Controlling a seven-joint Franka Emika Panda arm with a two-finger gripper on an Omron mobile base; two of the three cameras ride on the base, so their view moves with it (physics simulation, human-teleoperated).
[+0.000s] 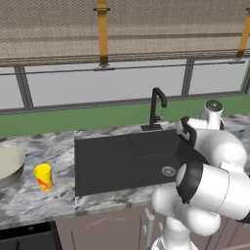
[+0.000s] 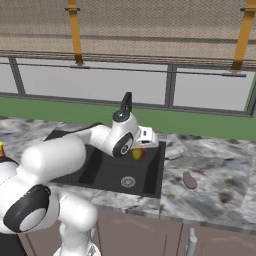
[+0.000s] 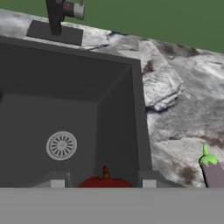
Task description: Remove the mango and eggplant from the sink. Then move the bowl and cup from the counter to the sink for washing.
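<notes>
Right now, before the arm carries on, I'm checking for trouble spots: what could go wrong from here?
1. The mango sits in the hand, low beside the right wall of the sink; moving sideways before lifting could knock it loose on the rim.
2. The eggplant lies on the counter right of the sink; setting the mango down there could bump it and send it rolling.

The dark grey sink (image 3: pixel 65 100) takes up the left half, its round metal drain (image 3: pixel 61 145) at about 8 o'clock from centre. The black faucet (image 3: pixel 56 19) stands at 11 o'clock on the far rim. The mango (image 3: pixel 105 180), red with a short stem, sits at 6 o'clock between the gripper's (image 3: pixel 103 184) fingertips (image 3: pixel 57 183). The eggplant (image 3: pixel 213 169) lies at 4 o'clock on the marbled tabletop (image 3: pixel 175 100), well apart from the sink.
</notes>
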